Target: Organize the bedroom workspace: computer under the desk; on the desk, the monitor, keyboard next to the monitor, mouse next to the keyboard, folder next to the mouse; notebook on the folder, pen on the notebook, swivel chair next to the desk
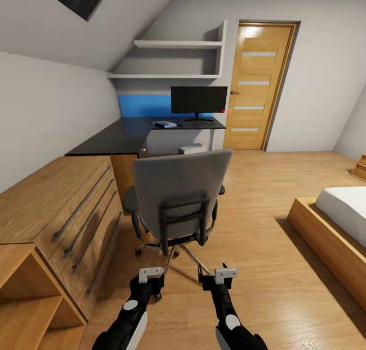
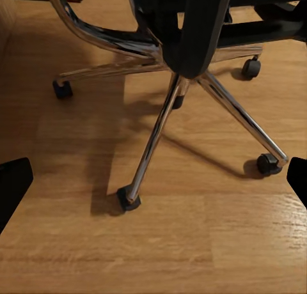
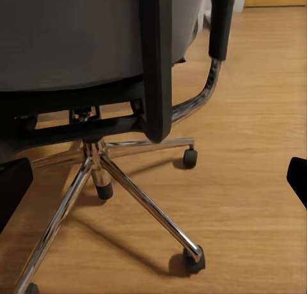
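It was an attic bedroom in a home, part of it a study corner. A sloped white ceiling (image 1: 76, 40) came down over a black desk (image 1: 122, 136) with a monitor (image 1: 198, 100). A grey swivel chair (image 1: 180, 197) stood on wood flooring (image 1: 284, 268), a wooden chest of drawers (image 1: 61, 208) beside it. A low wooden-framed bed (image 1: 330, 228) lay opposite, a wooden door (image 1: 259, 86) beyond it.

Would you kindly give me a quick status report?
Both grippers, left and right, open, empty. Swivel chair directly ahead, back toward us. Chair blocks path to desk; monitor on it.
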Motion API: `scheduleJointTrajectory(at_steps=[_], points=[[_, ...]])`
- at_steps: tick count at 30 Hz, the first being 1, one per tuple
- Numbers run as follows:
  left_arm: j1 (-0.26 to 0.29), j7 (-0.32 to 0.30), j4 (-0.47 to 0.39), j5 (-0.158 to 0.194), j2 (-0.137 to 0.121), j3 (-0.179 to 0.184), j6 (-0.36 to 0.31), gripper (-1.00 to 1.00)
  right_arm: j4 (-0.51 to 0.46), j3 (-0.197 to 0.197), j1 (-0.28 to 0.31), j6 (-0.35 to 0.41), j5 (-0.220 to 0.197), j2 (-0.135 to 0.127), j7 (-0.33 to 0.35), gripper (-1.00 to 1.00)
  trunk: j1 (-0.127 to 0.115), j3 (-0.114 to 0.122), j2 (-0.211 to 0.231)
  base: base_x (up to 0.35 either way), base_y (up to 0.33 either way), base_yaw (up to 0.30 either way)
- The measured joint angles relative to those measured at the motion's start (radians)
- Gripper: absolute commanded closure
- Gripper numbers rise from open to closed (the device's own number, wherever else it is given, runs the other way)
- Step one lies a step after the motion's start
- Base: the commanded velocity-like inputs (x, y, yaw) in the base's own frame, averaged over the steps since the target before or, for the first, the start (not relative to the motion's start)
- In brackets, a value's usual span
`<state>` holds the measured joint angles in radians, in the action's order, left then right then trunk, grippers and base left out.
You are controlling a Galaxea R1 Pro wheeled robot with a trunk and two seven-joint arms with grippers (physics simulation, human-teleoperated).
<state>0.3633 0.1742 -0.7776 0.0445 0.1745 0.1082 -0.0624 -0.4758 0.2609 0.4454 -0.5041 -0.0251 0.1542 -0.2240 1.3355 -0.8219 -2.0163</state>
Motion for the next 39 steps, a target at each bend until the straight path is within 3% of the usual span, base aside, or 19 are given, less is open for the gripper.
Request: scheduleJointTrajectory(at_steps=[12,31,39], points=[[0.0,0.001,0.0,0.0,0.0,0.0,0.0,-1.0,-0.001,0.0,0.0,0.0,0.0,0.0,0.0,-1.0,0.046,-0.038,-0.084,0.0,0.0,0.0],[0.0,0.008,-0.025,-0.001,0.0,0.011,-0.005,-1.0,-0.002,0.0,0.0,-0.036,0.002,0.003,-0.004,-1.0,0.046,-0.038,-0.084,0.0,0.0,0.0],[0.014,0.123,-0.142,-0.001,0.0,0.018,-0.009,-1.0,-0.023,0.001,0.021,0.093,0.001,0.008,-0.003,-1.0,0.046,-0.038,-0.084,0.0,0.0,0.0]])
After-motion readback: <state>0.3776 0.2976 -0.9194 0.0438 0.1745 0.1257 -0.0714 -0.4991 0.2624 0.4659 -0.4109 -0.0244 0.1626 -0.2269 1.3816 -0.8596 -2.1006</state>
